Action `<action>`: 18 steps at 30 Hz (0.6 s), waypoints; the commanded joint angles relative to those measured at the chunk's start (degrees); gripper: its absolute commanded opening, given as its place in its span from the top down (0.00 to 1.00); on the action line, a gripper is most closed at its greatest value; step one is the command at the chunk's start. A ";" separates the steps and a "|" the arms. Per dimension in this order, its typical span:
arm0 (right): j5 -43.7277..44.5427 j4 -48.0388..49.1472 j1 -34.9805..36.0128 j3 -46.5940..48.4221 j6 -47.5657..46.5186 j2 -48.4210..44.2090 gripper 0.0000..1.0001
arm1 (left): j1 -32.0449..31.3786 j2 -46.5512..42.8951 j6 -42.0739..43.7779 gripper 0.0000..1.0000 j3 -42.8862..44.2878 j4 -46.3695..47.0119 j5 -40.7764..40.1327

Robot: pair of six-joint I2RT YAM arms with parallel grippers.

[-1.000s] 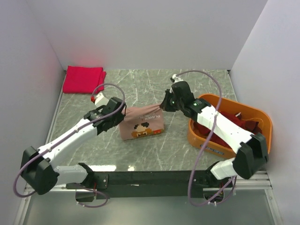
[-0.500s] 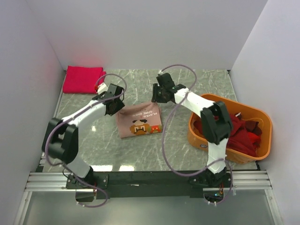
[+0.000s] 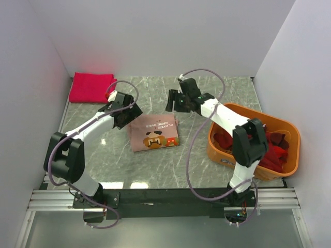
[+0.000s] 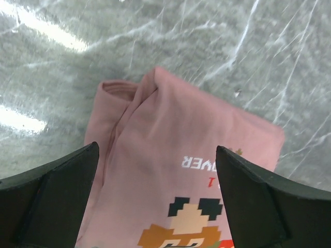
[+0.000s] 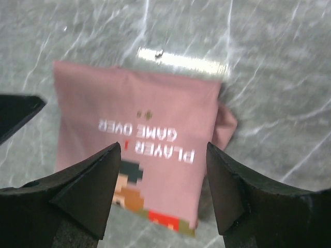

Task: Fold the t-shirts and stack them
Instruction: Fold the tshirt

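Found the dusty-pink t-shirt (image 3: 154, 133) lying folded as a rough rectangle near the middle of the marbled table (image 3: 155, 93), print side up. Read "PLAYER 1" and "GAME OVER" upside down in the right wrist view, above a pixel-style cartoon figure in orange-brown and black. Noted 1 bunched fold along the shirt's edge in the left wrist view, and 1 small flap sticking out at the right side in the right wrist view. Recorded the left gripper (image 3: 127, 118) poised at the shirt's far-left corner, released, with jaws spread wide and no cloth pinched. Recorded the right gripper (image 3: 171, 106) poised at the shirt's far-right corner, likewise released, with jaws well apart and no cloth pinched. Saw the shirt flat on the table below and between the fingers in both wrist views. Saw that neither set of fingertips touched the cloth. Logged the crimson-pink t-shirt (image 3: 92, 87) folded in the far-left corner of the table, against the back wall and well apart from the pink one. Logged the dark red t-shirts (image 3: 274, 152) heaped unfolded inside the orange tub (image 3: 227, 157) at the right side of the table, beside the right arm.
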 commanded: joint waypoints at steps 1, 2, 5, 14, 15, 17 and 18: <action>-4.44 3.93 -0.03 -6.01 0.75 -5.16 0.26 | -0.28 -1.84 2.35 0.01 -1.99 3.45 2.82; -4.61 5.16 -0.03 -8.03 1.10 -6.04 0.26 | -0.28 -0.97 2.70 0.01 -1.38 3.28 2.82; -2.78 5.52 -0.12 -9.54 1.63 -6.14 0.26 | -0.28 1.84 4.64 0.09 0.03 3.80 3.34; 0.57 2.88 -0.29 0.02 -0.83 4.84 0.35 | -0.19 13.18 6.31 0.39 8.29 1.70 1.06; 1.35 2.45 -0.30 0.82 -1.00 5.63 0.36 | -0.19 13.62 6.40 0.46 8.56 1.96 1.23; 2.32 0.69 -0.21 3.53 -1.53 8.35 0.37 | -0.19 14.94 6.31 0.58 9.43 1.44 0.97; 2.59 -0.01 -0.29 4.60 -1.53 9.41 0.38 | -0.19 15.21 6.14 0.61 9.79 1.08 0.45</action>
